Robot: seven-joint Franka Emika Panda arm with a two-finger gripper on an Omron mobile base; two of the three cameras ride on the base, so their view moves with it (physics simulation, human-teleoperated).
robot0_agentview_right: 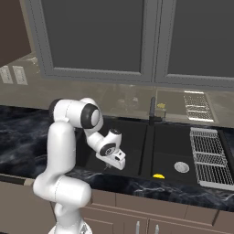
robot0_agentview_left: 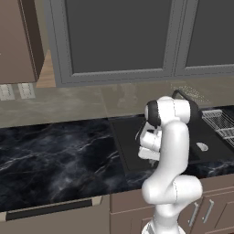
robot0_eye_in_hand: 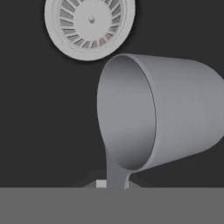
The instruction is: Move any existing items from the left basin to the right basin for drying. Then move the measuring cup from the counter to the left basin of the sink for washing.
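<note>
My gripper point(robot0_eye_in_hand: 114, 183) is closed on the measuring cup point(robot0_eye_in_hand: 175, 113), pinching its short handle, w/ the cup tipped on its side so the open mouth faces left in the hand view. Cup is pale grey, smooth, round, slightly tapered. Just past it is the round silver drain point(robot0_eye_in_hand: 89, 24), slotted like a wheel, set in the flat matte black floor of the left basin point(robot0_agentview_right: 130, 137).

In the right base view my hand hangs low over that basin, near its front edge. A thin divider w/ the dark curved faucet point(robot0_agentview_right: 152, 109) at the back separates it from the right basin point(robot0_agentview_right: 171, 146), where the small yellow lump point(robot0_agentview_right: 158, 175) lies by the front wall, near that basin's drain point(robot0_agentview_right: 181, 167). Wire dish rack point(robot0_agentview_right: 208, 155) sits just beside it. Worktop point(robot0_agentview_left: 50, 151) is black marble-look w/ white veins.
</note>
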